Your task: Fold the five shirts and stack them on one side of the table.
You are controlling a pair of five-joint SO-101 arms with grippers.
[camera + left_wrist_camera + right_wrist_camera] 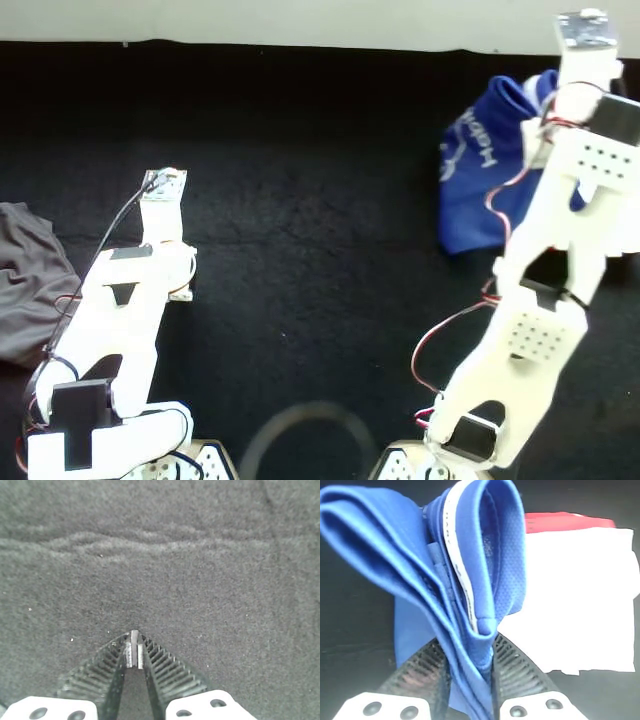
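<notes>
A crumpled grey shirt (28,285) lies at the left edge of the bench (320,200). Near it the left pincer (133,650) is closed on nothing, over fuzzy black felt. A broad stretch of felt separates the arms. The right pincer (468,672) clamps a bunched blue shirt (470,555) of fine mesh knit. Beside it a flat white shirt (580,595) covers a red shirt (567,520).

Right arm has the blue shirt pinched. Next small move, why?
Likely lower the right gripper to set the blue shirt on the white shirt: blue sits bunched in its grip, and white lies flat over a red shirt, apparently the stack.
</notes>
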